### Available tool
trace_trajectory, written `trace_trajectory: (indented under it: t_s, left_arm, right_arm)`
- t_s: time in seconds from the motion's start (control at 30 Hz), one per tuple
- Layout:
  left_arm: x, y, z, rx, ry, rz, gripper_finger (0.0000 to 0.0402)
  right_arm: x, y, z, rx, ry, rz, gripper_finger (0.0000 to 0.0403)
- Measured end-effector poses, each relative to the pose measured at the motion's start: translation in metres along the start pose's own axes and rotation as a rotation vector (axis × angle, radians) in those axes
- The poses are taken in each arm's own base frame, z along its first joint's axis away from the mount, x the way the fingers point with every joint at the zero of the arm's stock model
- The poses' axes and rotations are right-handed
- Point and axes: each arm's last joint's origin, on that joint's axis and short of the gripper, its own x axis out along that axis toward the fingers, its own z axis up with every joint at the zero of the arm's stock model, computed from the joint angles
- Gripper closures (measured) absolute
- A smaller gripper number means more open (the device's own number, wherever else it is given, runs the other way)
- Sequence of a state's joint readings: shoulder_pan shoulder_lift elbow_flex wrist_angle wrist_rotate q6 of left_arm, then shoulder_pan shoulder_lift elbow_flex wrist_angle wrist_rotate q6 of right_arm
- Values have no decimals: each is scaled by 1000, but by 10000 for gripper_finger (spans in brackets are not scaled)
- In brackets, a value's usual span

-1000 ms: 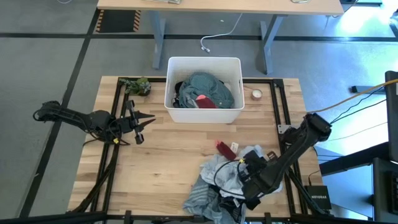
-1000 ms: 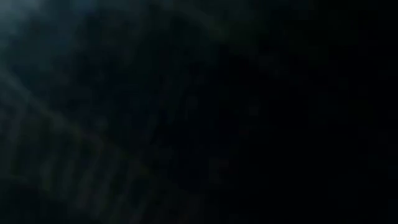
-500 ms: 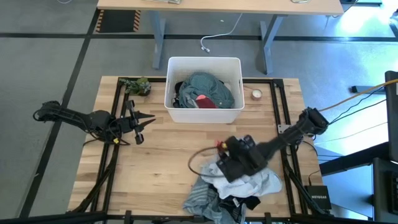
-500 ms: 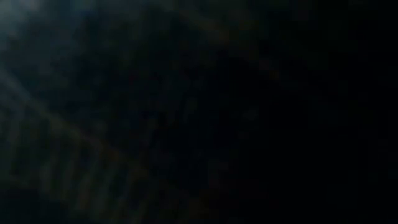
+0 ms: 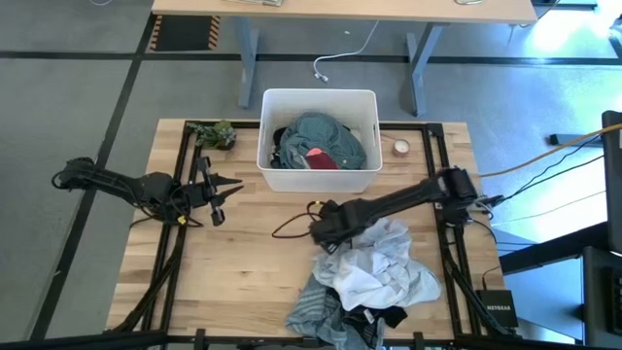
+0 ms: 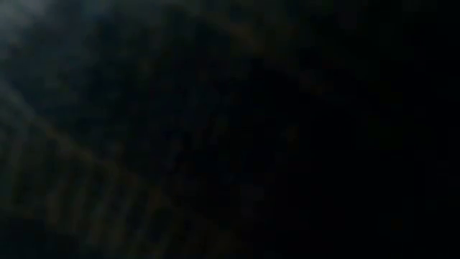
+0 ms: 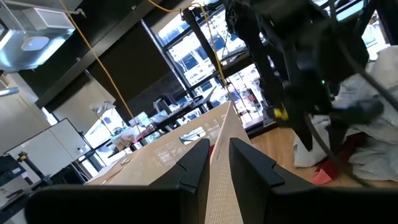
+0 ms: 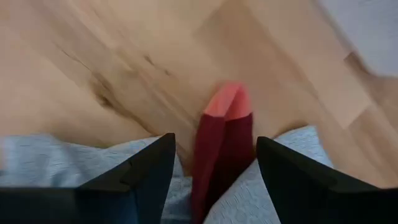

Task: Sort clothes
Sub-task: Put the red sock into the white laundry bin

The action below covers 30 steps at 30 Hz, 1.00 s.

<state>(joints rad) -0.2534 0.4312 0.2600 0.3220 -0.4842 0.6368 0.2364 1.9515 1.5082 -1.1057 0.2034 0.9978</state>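
Reaching low over the table, the right gripper is held released, with a red garment between its spread fingers; the clothes pile lies just in front of it. The left gripper is parked well apart, fingers nearly closed

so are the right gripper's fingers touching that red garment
Cannot tell. In the right wrist view the red garment lies between the open right gripper fingers, with pale cloth showing either side, but contact isn't plain.
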Motion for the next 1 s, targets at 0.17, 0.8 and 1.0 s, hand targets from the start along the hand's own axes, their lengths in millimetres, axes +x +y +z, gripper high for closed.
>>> trace_trajectory:
  t_s: [0.17, 0.8, 1.0]
  left_arm:
    - [0, 0, 0, -1, -1, 0, 345]
    - [0, 0, 0, 6, -2, 1, 345]
    - [0, 0, 0, 6, -2, 2, 345]
  right_arm:
    - [31, 8, 1, -15, 55, -58, 162]
    - [60, 24, -6, -143, 14, -173, 383]
    - [9, 35, -7, -176, -124, -234, 372]
